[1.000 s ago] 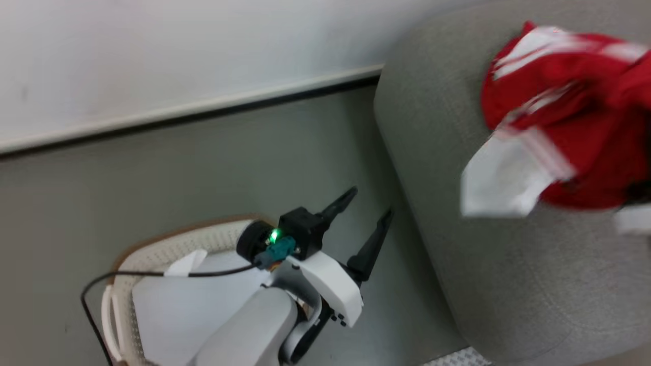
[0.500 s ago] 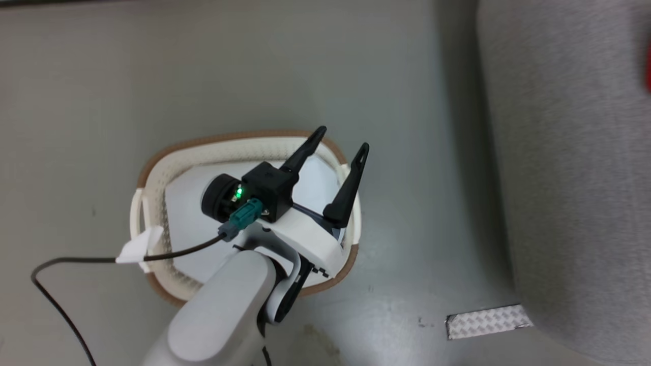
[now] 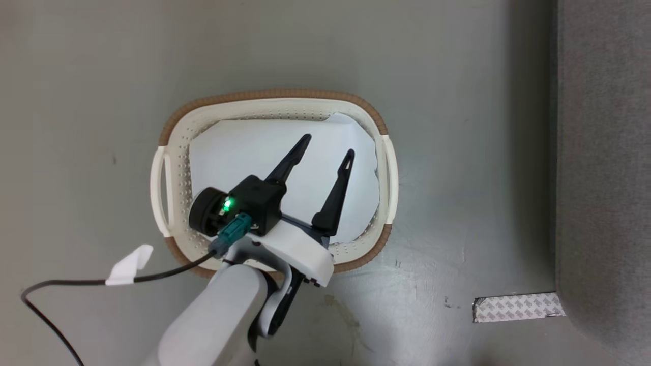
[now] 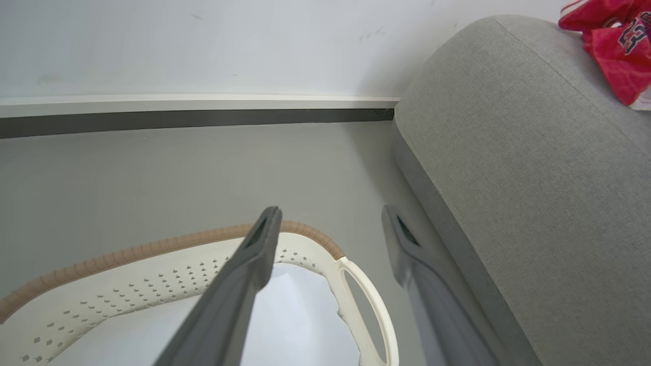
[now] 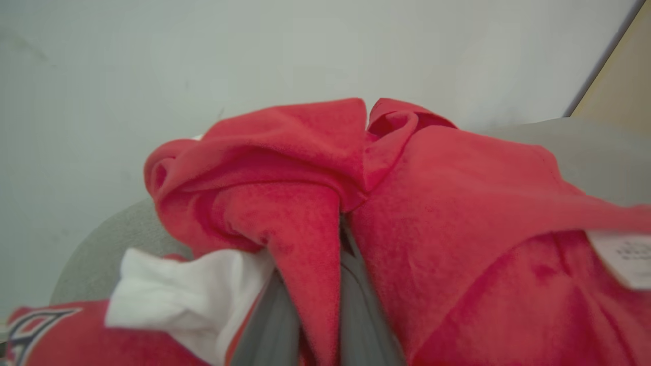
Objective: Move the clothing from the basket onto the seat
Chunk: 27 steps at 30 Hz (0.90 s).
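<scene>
grey floor (image 3: 101, 76) carries the basket (image 3: 274, 97), which stands near the seat (image 3: 605, 152) but apart from it. a pale liner sheet (image 3: 239, 152) lies flat in the basket. left gripper (image 3: 327, 145) hangs over the liner, its prongs spread wide with nothing between them. in the left wrist view the clothing (image 4: 610, 46) lies on top of the seat, with dark lettering visible. in the right wrist view the right gripper (image 5: 315, 325) has its two grey fingers (image 5: 272, 325) drawn close and clamped on a fold of the red fabric. white trim and a white tag (image 5: 623, 254) show. a strip of patterned tape (image 3: 519, 307) lies on the floor at the seat's corner.
</scene>
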### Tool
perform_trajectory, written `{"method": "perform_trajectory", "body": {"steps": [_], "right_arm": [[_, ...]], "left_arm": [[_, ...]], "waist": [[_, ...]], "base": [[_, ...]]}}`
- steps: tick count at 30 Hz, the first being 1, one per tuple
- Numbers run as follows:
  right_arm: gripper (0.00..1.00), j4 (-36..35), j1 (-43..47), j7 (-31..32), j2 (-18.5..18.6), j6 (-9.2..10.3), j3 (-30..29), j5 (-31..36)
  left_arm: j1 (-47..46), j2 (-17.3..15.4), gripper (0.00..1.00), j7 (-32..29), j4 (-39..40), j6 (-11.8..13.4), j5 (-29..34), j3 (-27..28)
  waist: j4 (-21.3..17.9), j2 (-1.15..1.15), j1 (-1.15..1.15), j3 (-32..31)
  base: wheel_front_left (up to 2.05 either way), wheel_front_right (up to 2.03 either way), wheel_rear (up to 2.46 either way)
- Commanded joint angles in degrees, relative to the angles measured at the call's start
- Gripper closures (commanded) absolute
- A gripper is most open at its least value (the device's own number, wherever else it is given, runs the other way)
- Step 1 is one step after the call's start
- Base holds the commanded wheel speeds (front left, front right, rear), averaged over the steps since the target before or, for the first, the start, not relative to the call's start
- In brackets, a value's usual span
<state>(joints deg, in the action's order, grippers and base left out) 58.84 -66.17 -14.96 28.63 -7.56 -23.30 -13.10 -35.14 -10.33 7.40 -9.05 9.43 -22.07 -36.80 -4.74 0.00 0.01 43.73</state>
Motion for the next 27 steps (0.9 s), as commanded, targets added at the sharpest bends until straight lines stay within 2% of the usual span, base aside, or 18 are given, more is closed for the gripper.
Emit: {"method": "perform_trajectory", "body": {"steps": [1,2,7,8,9,14,19,24,27], "right_arm": [[0.27,-1.78,1.74,-0.24,-0.60,0.15,-1.07,1.20],[0.00,-2.59,2.65,-0.22,-1.49,0.14,-1.19,1.98],[0.00,-6.81,6.24,-0.24,-3.30,0.15,0.38,4.29],[0.00,-9.54,9.38,-0.24,-4.63,0.15,1.34,4.54],[0.00,-9.54,9.38,-0.24,-4.63,0.15,1.34,4.54],[0.00,-18.56,20.40,-0.17,-6.80,0.15,4.29,5.34],[0.00,-27.46,34.07,-0.17,-8.95,0.15,5.60,4.70],[0.00,-34.91,46.77,-0.16,-12.96,0.15,5.84,5.54],[0.00,-38.19,53.74,-0.16,-16.07,0.15,6.85,5.94]], "left_arm": [[0.98,-0.93,0.00,-0.04,0.22,0.29,-0.06,0.38],[1.32,-1.20,0.00,0.06,0.17,0.48,-0.26,0.59],[2.50,-1.58,0.00,0.92,-0.55,0.40,-1.27,1.04],[3.26,-1.63,0.00,1.91,-1.44,0.20,-1.90,1.26],[3.26,-1.63,0.00,1.91,-1.44,0.20,-1.90,1.26],[6.71,-1.24,0.00,4.72,-4.59,0.22,-4.05,2.74],[11.79,-0.30,0.00,7.38,-7.73,1.00,-6.01,5.67],[18.64,0.50,0.00,7.73,-9.85,1.45,-5.80,10.04],[23.75,0.72,0.00,7.76,-10.66,0.72,-4.59,12.88]], "waist": [[-0.67,0.00,-0.01,-0.94],[-1.03,0.00,-0.01,-1.64],[-2.31,0.00,-0.01,-5.41],[-2.80,0.00,-0.01,-8.14],[-2.80,0.00,-0.01,-8.14],[-3.26,0.00,-0.01,-16.62],[-1.59,0.00,-0.01,-25.88],[0.83,0.00,-0.01,-34.55],[2.27,0.00,-0.01,-39.48]], "base": [[0.00,0.00,0.00],[0.00,0.00,0.00],[0.00,0.00,0.00],[0.00,0.00,0.00],[0.00,0.00,0.00],[0.00,0.00,0.00],[0.00,0.00,0.00],[0.00,0.00,0.00],[0.00,0.00,0.00]]}}
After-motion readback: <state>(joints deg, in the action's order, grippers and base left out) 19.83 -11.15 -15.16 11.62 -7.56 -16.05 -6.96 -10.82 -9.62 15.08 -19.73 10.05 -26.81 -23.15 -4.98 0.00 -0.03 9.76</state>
